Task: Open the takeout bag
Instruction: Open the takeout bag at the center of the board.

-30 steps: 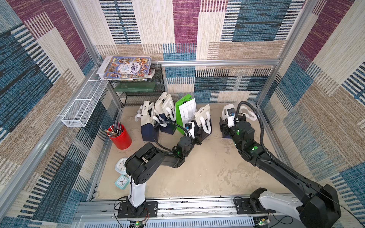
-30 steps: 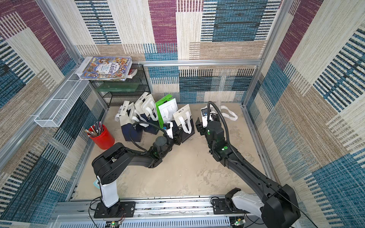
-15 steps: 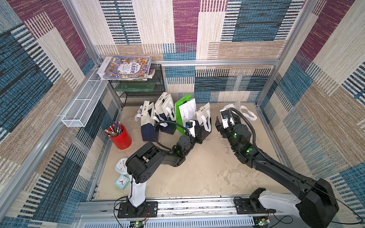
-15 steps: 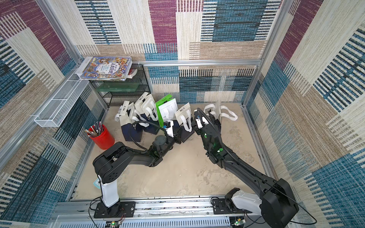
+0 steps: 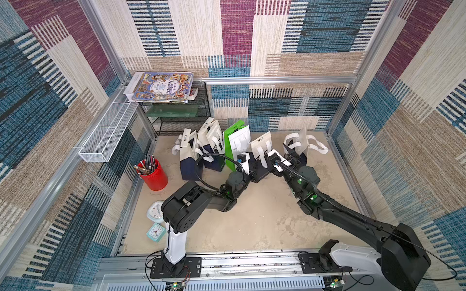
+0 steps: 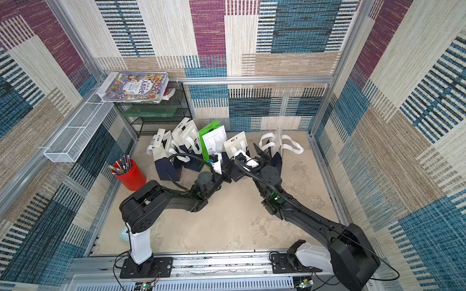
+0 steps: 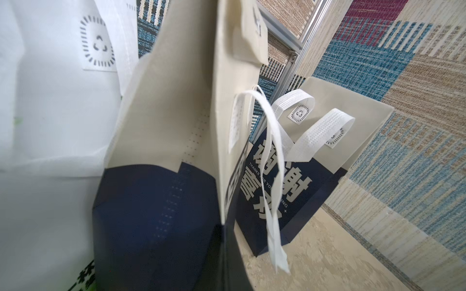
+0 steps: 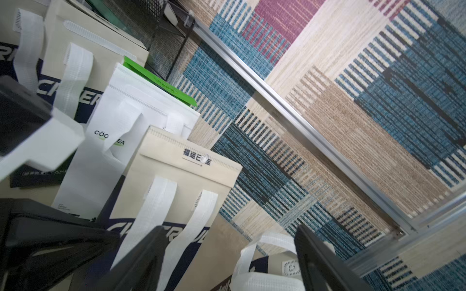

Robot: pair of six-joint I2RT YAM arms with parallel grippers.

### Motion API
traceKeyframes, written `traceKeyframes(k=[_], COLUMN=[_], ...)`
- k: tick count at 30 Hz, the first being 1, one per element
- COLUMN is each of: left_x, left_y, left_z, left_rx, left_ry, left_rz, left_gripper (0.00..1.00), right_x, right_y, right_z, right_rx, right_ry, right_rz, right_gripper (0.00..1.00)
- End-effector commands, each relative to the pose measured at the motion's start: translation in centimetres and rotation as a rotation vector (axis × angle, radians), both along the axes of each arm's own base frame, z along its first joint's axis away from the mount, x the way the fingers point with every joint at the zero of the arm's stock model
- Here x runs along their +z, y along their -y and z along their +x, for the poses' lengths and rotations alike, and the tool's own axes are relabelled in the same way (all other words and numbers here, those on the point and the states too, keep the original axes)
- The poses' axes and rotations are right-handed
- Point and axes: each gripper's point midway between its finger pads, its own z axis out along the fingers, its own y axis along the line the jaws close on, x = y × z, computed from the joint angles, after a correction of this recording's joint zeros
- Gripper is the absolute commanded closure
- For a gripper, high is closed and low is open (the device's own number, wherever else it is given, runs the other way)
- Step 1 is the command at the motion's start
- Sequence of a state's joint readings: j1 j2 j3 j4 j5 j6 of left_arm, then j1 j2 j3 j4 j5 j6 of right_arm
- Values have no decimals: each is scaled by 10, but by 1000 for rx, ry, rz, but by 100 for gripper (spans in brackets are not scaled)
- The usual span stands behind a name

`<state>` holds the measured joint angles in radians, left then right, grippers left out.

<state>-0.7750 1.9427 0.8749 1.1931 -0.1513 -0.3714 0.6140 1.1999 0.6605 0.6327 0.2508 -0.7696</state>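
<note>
Takeout bag (image 5: 261, 144), beige above and navy below, stood upright as the 4th in a row of 5 bags along the back of the surface (image 5: 252, 221). On the left arm's side it sat just beside a green-and-white bag (image 5: 238, 141). On the other side a narrow gap separated it from the rightmost bag (image 5: 298, 142).

The left end effector (image 5: 253, 170) was closed low at the takeout bag's near side fold. Its fingers were hidden, so a pinch on the fabric could not be confirmed.

The right end effector (image 8: 229, 228) hung open in that gap, with nothing between its jaws.

Open surface stretched from the bags to the front rail (image 5: 227, 254). A strip of surface lay between the rightmost bag and the side rail (image 5: 345, 171).
</note>
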Motion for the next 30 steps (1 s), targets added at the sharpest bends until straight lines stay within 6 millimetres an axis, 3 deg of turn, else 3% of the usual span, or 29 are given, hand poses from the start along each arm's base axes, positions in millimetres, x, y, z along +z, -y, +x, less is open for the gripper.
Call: traceKeyframes(k=[1, 12, 16, 30], left_x=[11, 6, 3, 2], left_y=[0, -3, -3, -5], left_z=[-1, -3, -2, -2], left_rx=[-6, -2, 4, 16], left_ry=[22, 21, 17, 32], left_rz=[-38, -20, -13, 11], left_gripper=[100, 100, 100, 100], right_x=[22, 15, 8, -7], right_y=[-24, -55, -58, -58], right_z=[-8, 25, 40, 57], right_rx=[123, 121, 91, 52], right_ry=[122, 130, 120, 106], right_rz=[-14, -19, -17, -32], right_gripper=[15, 15, 16, 17])
